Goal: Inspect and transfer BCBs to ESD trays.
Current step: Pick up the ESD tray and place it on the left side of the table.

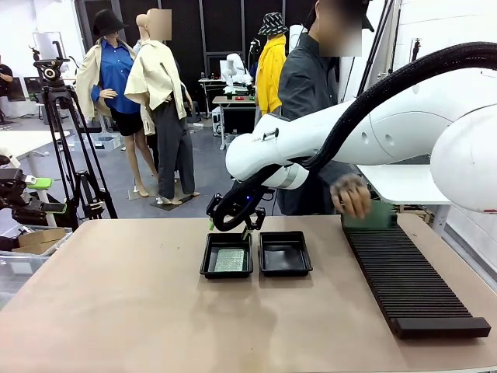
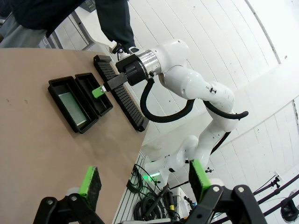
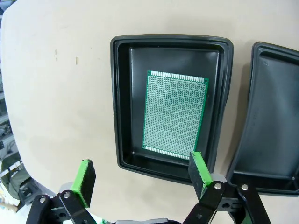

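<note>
The left gripper [image 2: 145,183] has its two fingers wide apart, with nothing between them. Two ESD trays stand side by side in the middle of the counter [image 1: 116,311]. The left tray [image 1: 227,275] holds one BCB [image 1: 230,260], lying flat on its bottom. The right gripper [image 1: 230,227] hovers over this tray's near rim, its two fingers also wide apart and holding nothing. The right tray [image 1: 285,255] shows a bare bottom. Further right, a person's hand [image 1: 351,196] is at a green stack [image 1: 374,216] on the far end of one long ribbed rack [image 1: 408,284]. I cannot count the boards in it.

Long black ribbed rack [image 1: 408,284] on brown table [image 1: 140,311], right side; camera tripod [image 1: 53,81] beyond, far left.
</note>
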